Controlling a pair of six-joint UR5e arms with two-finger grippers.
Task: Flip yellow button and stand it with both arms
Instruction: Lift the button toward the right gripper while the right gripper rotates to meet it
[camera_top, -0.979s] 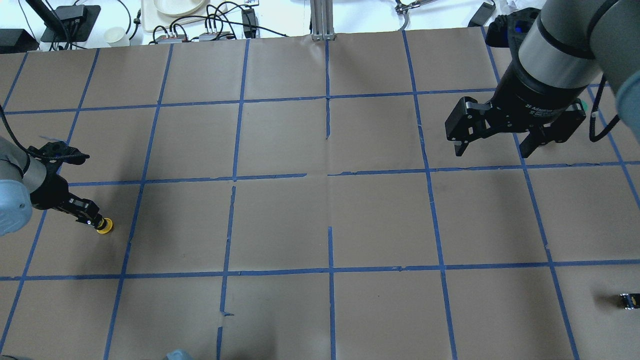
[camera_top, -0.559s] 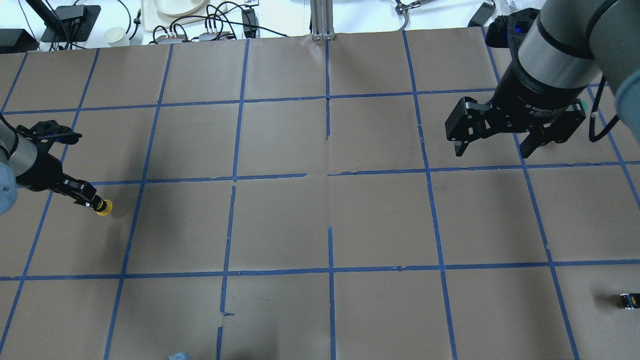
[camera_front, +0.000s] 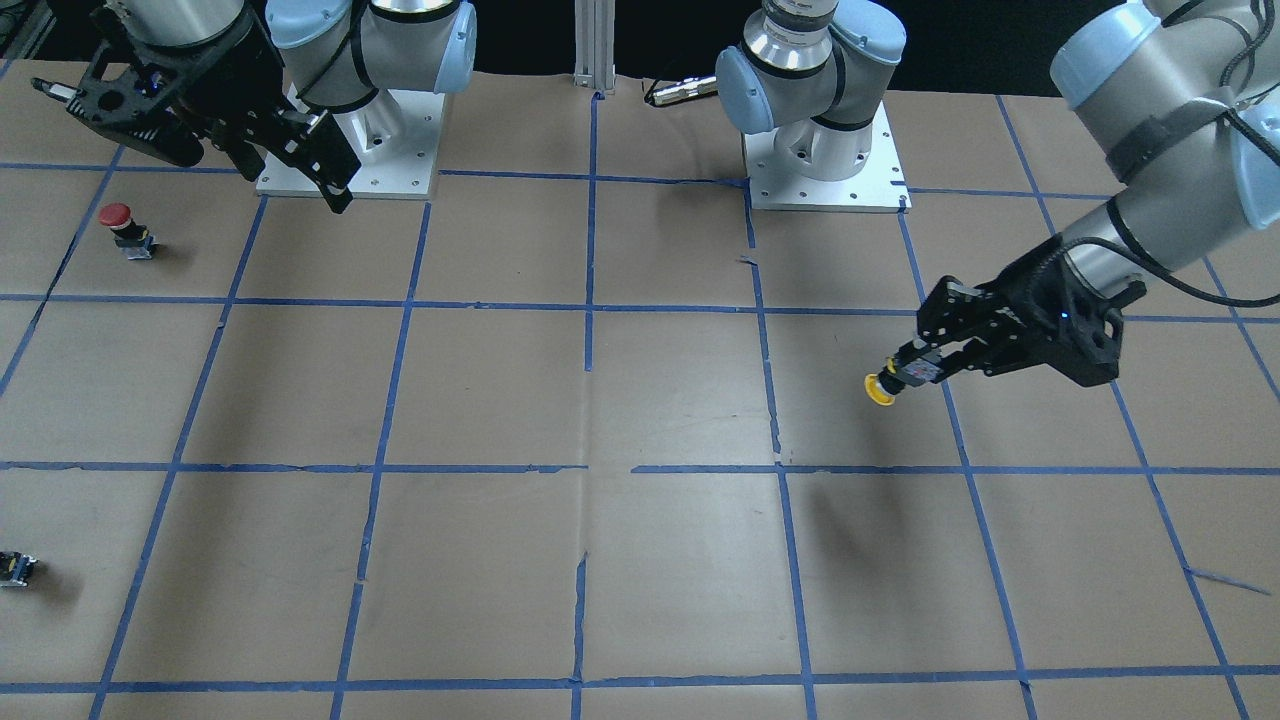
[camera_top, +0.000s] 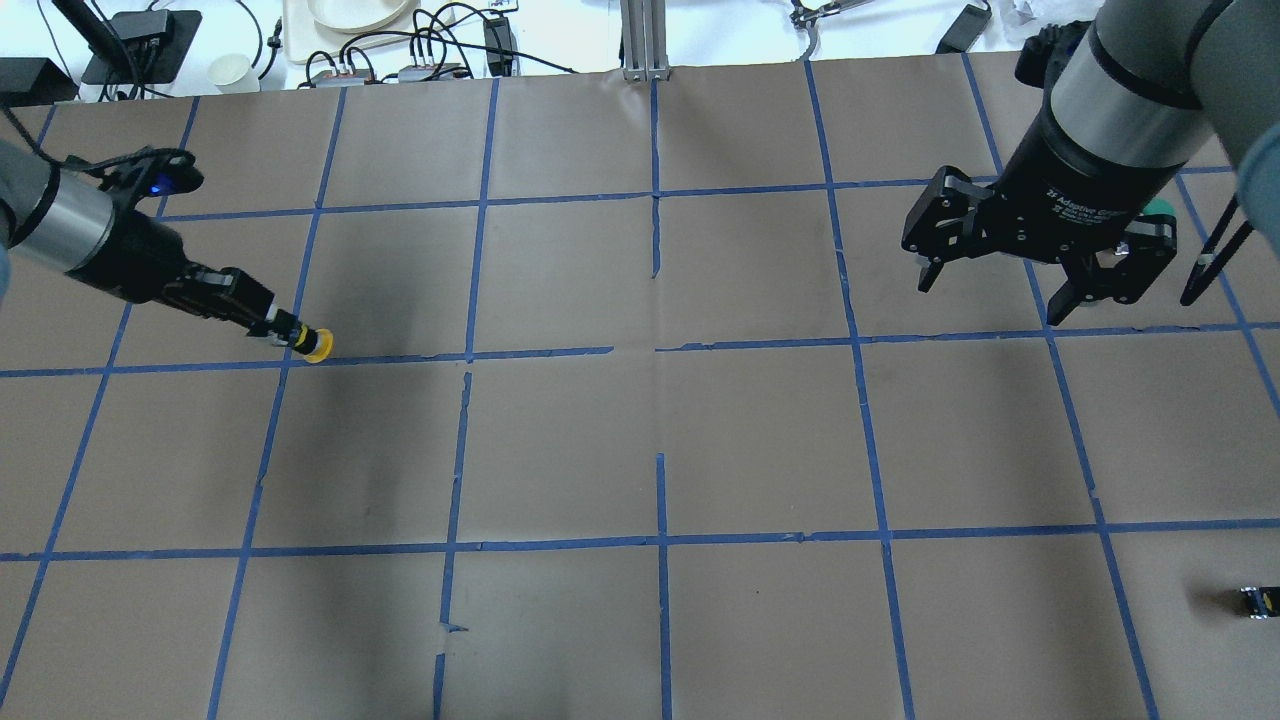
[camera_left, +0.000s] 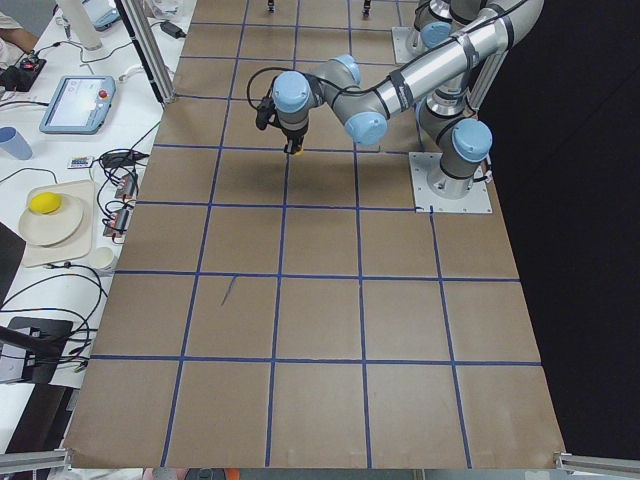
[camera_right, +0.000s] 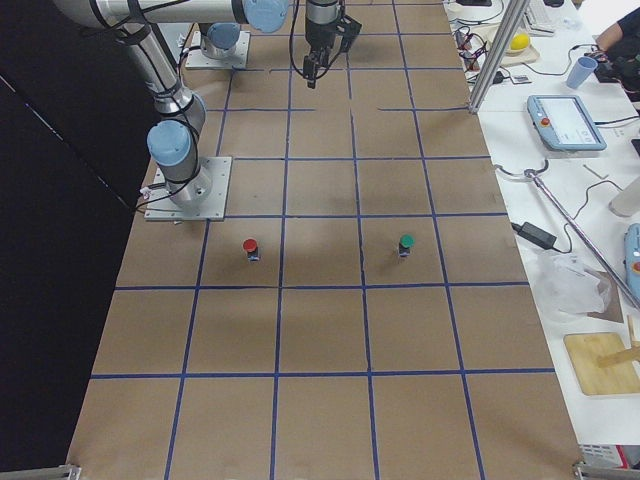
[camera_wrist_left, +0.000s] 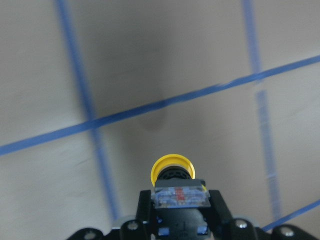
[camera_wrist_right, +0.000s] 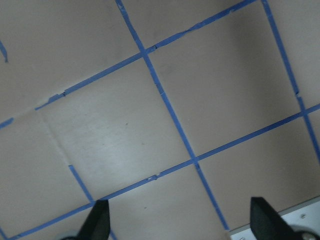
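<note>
Left wrist-mounted view gives you the best read on the yellow button (camera_wrist_left: 172, 170): its boxy body is pinched between the closed fingers of the left gripper (camera_wrist_left: 180, 202), and the round cap juts out past the fingertips, facing away from the wrist. From overhead it sits over the left half of the table (camera_top: 560, 450), beside a blue tape line (camera_top: 400, 358), and its shadow in the front-facing view falls well apart from it, so I judge it is carried clear of the paper with its cap pointing mostly down. The right gripper (camera_top: 992, 298) hangs well apart over the far right side, jaws spread wide and holding nothing. The step in hand looks like the carry toward a meeting point, so bring both arms toward the middle. Present the cap sideways to the right arm, since only the cap and neck are free to grasp. Square the right jaws across the cap rim, close fully, and only then let the left fingers go; a round cap can roll in a loose pinch. Set it down cap up on its body, as the red button (camera_front: 118, 225) stands.
</note>
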